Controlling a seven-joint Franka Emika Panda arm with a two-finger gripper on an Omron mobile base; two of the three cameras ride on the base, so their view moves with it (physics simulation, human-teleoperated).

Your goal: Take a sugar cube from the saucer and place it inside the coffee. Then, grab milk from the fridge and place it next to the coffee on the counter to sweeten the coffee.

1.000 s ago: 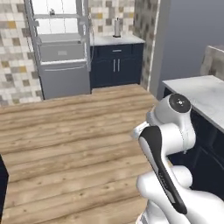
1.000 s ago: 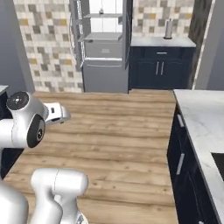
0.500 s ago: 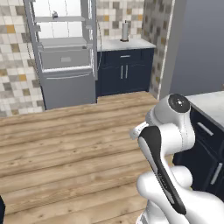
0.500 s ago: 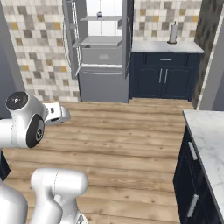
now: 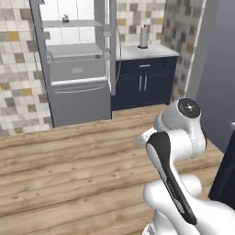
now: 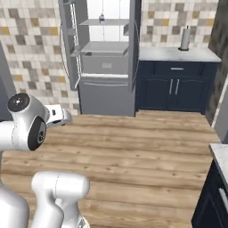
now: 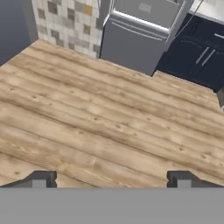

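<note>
Arm folded up tight over its base, elbow high, forearm tucked back on itself; seen from both base cameras it stands in the middle of the wooden floor (image 6: 147,147).

Pincer (image 7: 111,178) points forward and down at the planks. Its two dark fingertips (image 7: 41,178) sit far apart at the bottom of the hand view, jaws spread wide, nothing between them but bare floor.

Ahead of the pincer, across a stretch of floor: the fridge (image 5: 75,69), grey, upper doors swung open, shelves showing, lower drawer front shut. In the hand view its lower grey front (image 7: 140,37) lies straight beyond the fingertips, well apart from them.

A small object stands on the fridge's top shelf (image 6: 102,18), also seen from the left base camera (image 5: 65,18). Too small to tell whether it is the milk.

Right of the fridge, beyond the pincer: dark blue cabinets (image 6: 176,87) under a pale counter (image 6: 178,54), with an upright paper-towel roll (image 6: 185,39) on it.

Tiled wall (image 5: 18,69) to the fridge's left.
</note>
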